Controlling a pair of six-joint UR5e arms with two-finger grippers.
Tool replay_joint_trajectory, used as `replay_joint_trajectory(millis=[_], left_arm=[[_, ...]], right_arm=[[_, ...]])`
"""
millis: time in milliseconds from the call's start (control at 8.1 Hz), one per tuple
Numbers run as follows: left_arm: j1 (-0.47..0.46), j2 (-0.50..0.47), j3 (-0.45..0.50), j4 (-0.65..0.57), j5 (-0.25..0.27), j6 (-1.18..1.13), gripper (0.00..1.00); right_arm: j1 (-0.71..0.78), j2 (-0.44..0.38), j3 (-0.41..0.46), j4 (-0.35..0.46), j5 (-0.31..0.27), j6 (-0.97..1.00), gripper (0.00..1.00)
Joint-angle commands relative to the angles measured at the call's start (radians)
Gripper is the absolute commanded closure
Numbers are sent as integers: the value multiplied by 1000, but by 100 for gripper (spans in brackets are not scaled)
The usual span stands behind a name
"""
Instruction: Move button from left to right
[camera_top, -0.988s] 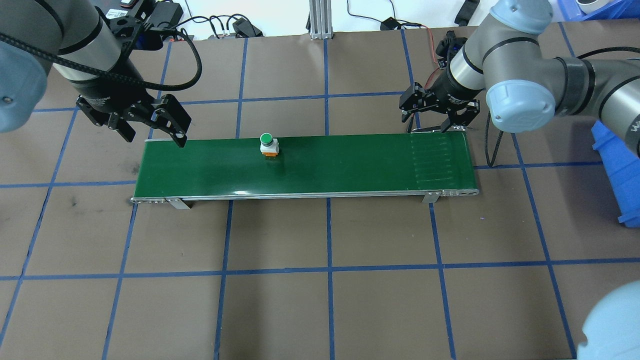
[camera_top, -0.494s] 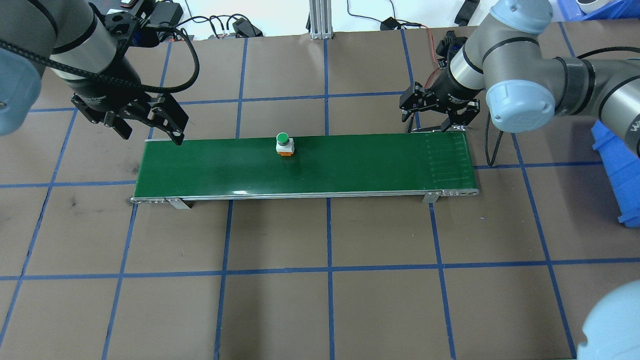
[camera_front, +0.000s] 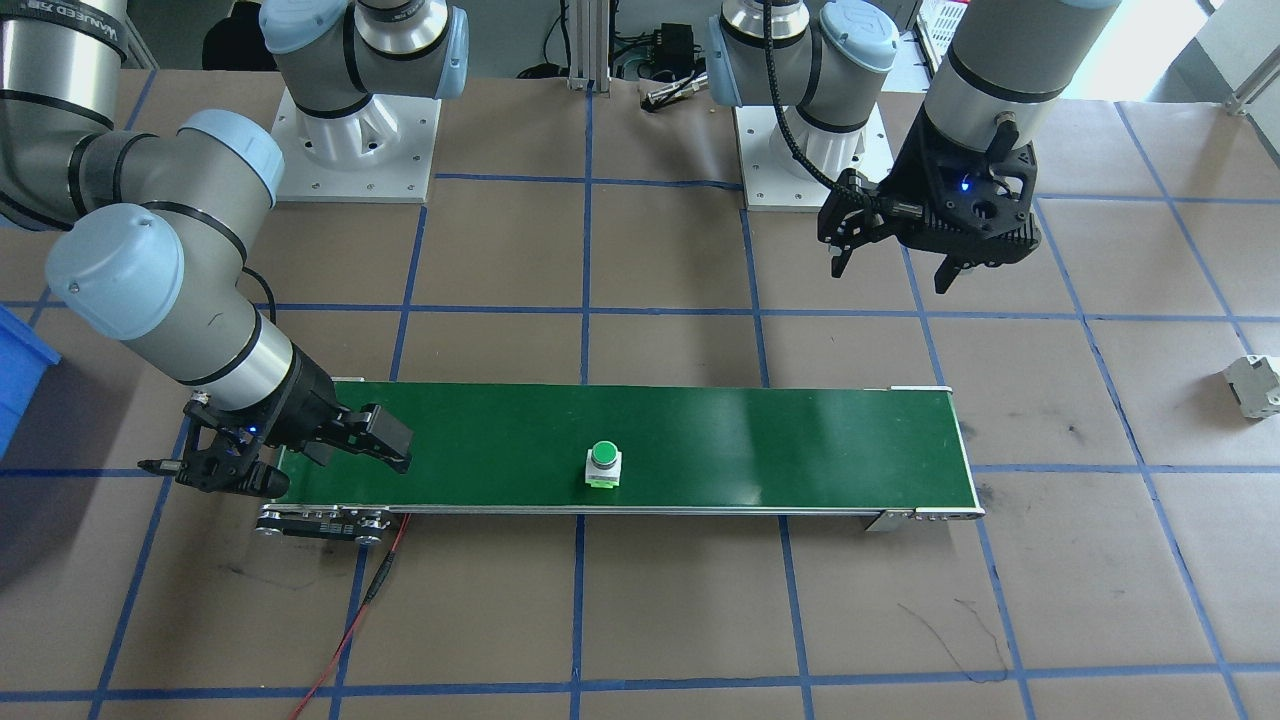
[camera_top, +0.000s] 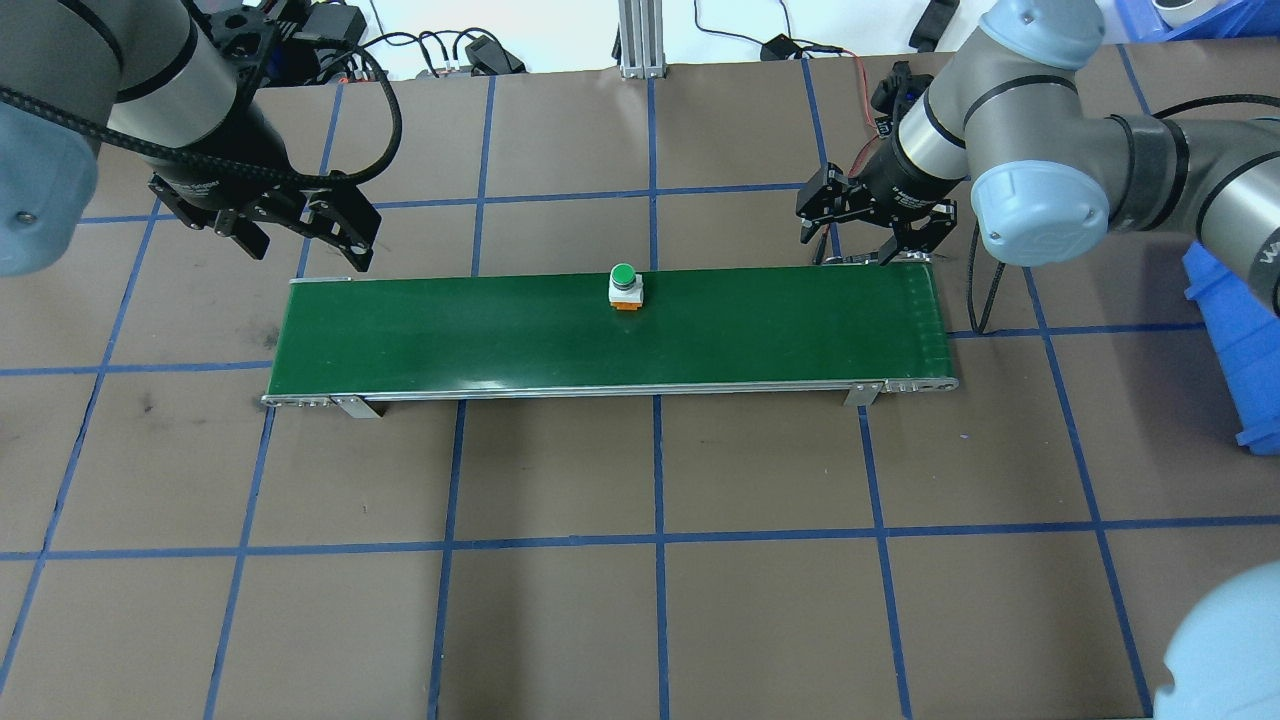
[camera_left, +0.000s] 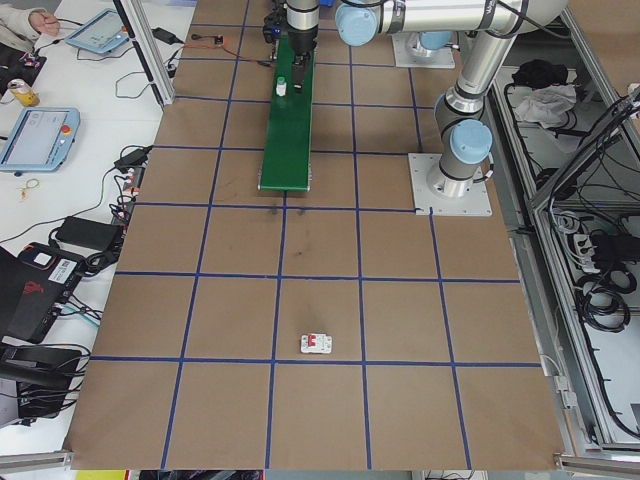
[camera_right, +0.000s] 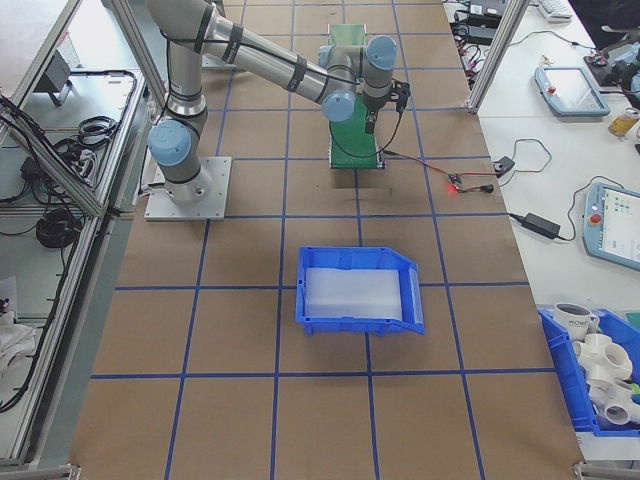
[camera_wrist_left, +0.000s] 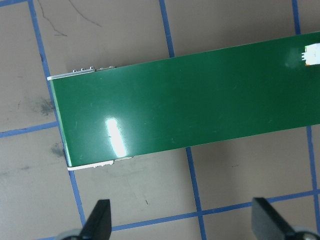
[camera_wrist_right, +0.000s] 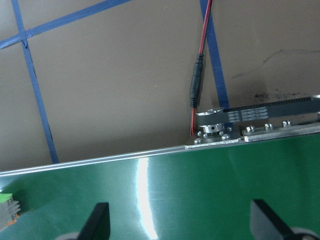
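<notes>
Button stands upright near the middle of a green conveyor belt on a brown table gridded with blue tape, the left gripper and right gripper both spread and empty at opposite belt ends.

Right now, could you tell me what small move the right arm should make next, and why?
Probably move inward, open, over the belt towards the button: the button stands mid-belt, well short of the right gripper, and the left gripper is off the belt.

Green-capped button, green belt, brown blue-gridded table.
</notes>
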Motion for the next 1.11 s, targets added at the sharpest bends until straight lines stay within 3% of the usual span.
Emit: replay_joint_trajectory(millis=[0,247,988], left_arm=[[-2,-14,0,6,-3,-8,0],[-2,-13,0,7,7,3,0],[-4,-2,0,35,7,5,0]], right_arm=[[36,-2,0,3,-1,18,0],[44,1,0,1,66,-14,0],[62,35,-8,-39,102,1,0]])
